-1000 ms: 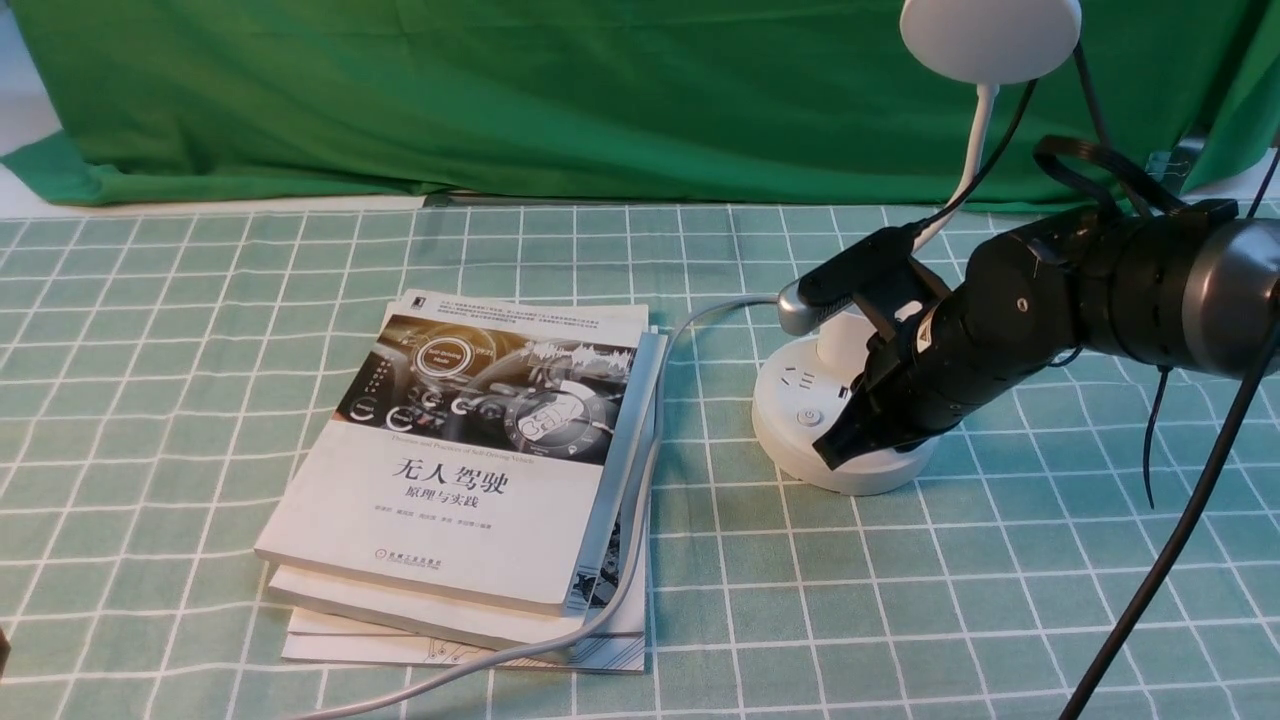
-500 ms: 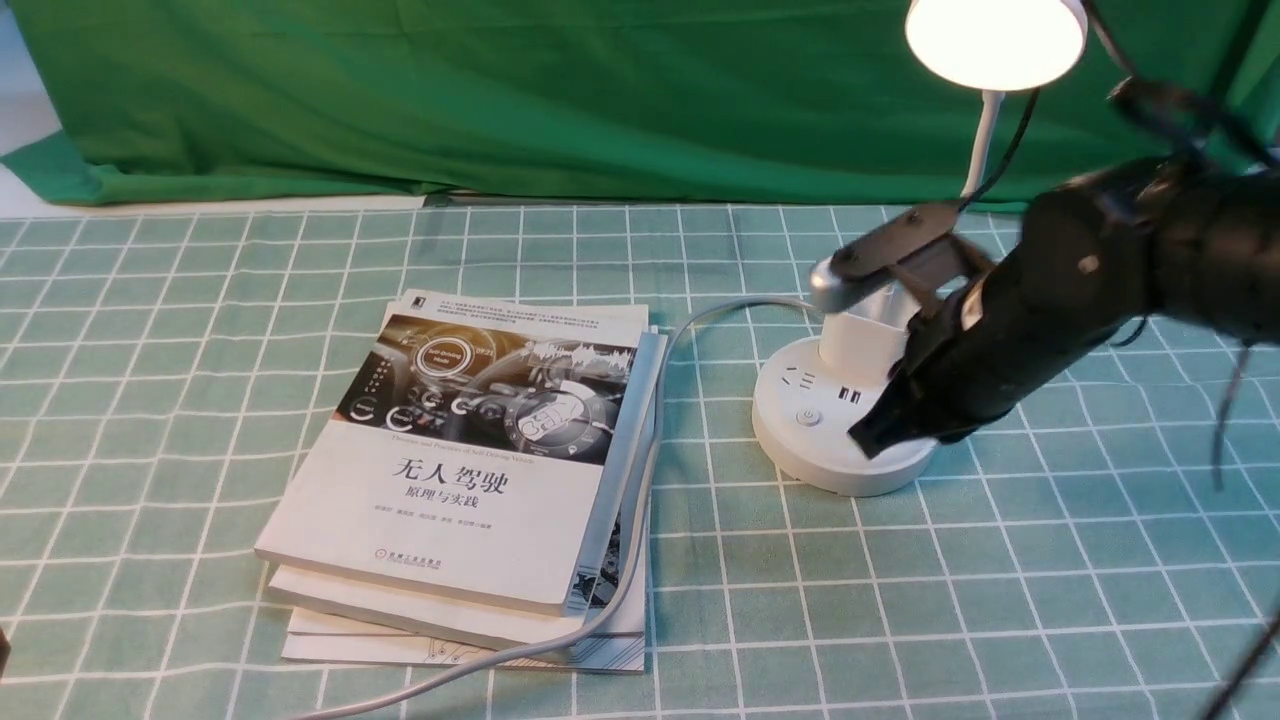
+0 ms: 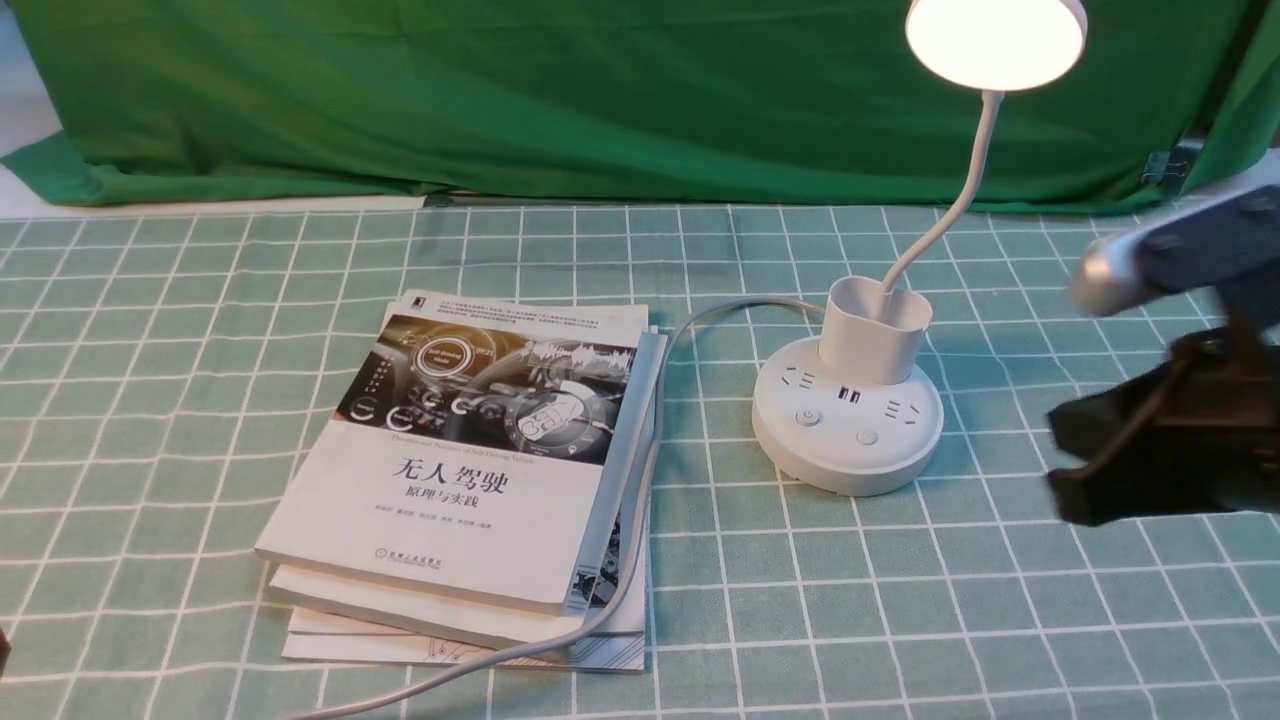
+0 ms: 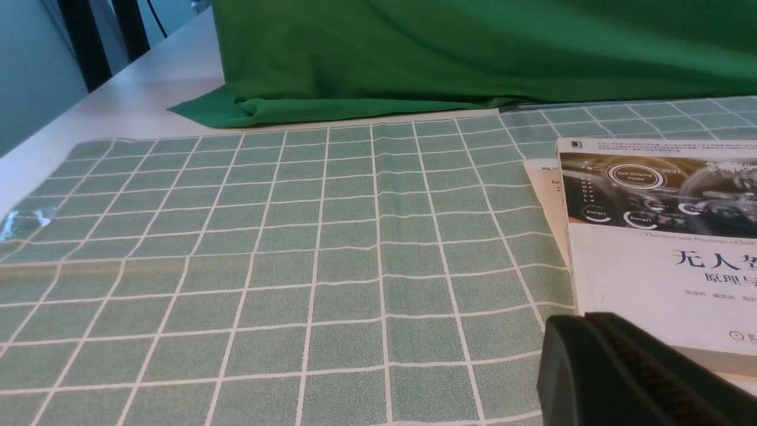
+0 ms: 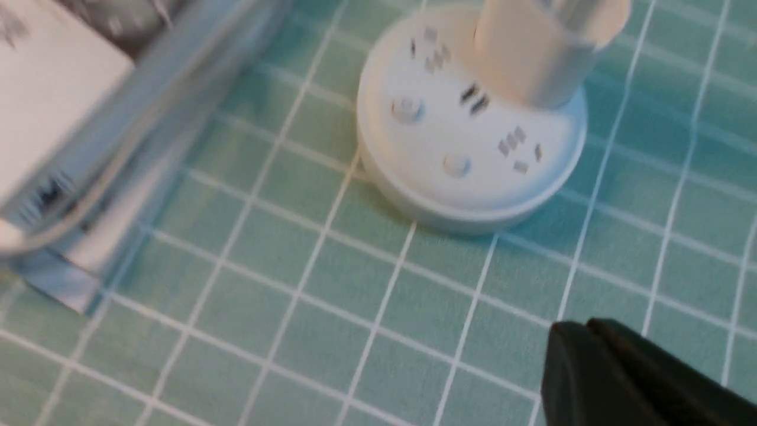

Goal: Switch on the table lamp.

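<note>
The table lamp stands at the right of the table. Its round disc head glows bright. A thin neck drops from it into the cup-shaped holder on the puck base. Two buttons sit on the base's top. In the right wrist view the base lies ahead, apart from the jaws. My right gripper hangs blurred to the right of the base, touching nothing, its jaws together. My left gripper is shut and empty beside the books.
A stack of books lies left of the lamp. The lamp's grey cable runs along the stack's right edge to the table's front. A green backdrop cloth hangs along the back of the checked tablecloth.
The lamp head went from dark to lit. My right gripper lifted off the base and pulled back to the right, uncovering the base's right part and right button.
</note>
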You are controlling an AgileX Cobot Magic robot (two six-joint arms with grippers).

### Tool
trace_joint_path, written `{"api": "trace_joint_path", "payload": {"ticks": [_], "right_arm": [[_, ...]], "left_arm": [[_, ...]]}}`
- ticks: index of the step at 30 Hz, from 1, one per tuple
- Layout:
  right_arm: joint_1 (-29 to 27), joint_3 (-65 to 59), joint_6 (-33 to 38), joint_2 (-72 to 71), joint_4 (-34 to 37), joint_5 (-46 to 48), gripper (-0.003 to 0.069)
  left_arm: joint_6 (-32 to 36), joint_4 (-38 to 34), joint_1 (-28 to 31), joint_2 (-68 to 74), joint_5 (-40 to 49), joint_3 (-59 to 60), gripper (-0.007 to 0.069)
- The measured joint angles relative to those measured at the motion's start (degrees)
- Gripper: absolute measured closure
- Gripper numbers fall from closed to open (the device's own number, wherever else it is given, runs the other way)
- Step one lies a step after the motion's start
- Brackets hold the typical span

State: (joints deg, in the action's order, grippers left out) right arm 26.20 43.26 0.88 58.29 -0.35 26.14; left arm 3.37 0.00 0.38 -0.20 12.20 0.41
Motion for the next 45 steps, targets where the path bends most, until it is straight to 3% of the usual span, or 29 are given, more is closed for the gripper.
{"api": "trace_joint_path", "payload": {"ticks": [8, 17, 23, 26, 30, 34, 35, 37, 41, 45], "right_arm": [[0.00, -4.48, -1.62, -19.61, 0.35, 3.23, 0.0573], [0.00, -7.71, -1.66, -32.44, 0.35, 4.03, 0.0552], [0.00, -13.58, -1.73, -40.55, -0.50, 0.28, 0.0530], [-0.90, -20.65, -5.15, -45.78, -4.46, -3.36, 0.0521], [-8.50, -31.51, -13.13, -55.09, -7.77, -5.33, 0.0512], [-18.20, -38.93, -14.74, -58.07, -8.05, -7.96, 0.0505], [-18.20, -39.25, -14.74, -58.07, -8.05, -8.24, 0.0505], [-23.30, -42.72, -14.74, -58.07, -8.05, -14.27, 0.0496], [-25.46, -43.60, -14.85, -58.07, -7.44, -22.64, 0.0487], [-25.54, -43.79, -14.86, -58.07, -7.23, -23.27, 0.0477]], "left_arm": [[0.00, 0.00, 0.00, 0.00, 0.00, 0.00, 0.0603], [0.00, 0.00, 0.00, 0.00, 0.00, 0.00, 0.0603], [0.00, 0.00, 0.00, 0.00, 0.00, 0.00, 0.0603], [0.00, 0.00, 0.00, 0.00, 0.00, 0.00, 0.0603], [0.00, 0.00, 0.00, 0.00, 0.00, 0.00, 0.0603], [0.00, 0.00, 0.00, 0.00, -0.06, 0.00, 0.0603], [0.00, 0.00, 0.00, 0.00, 0.02, 0.00, 0.0603], [0.00, 0.00, 0.00, 0.00, 0.00, 0.00, 0.0603], [0.00, 0.00, 0.00, 0.00, 0.00, 0.00, 0.0603], [0.00, 0.00, 0.00, 0.00, 0.00, 0.00, 0.0603]]}}
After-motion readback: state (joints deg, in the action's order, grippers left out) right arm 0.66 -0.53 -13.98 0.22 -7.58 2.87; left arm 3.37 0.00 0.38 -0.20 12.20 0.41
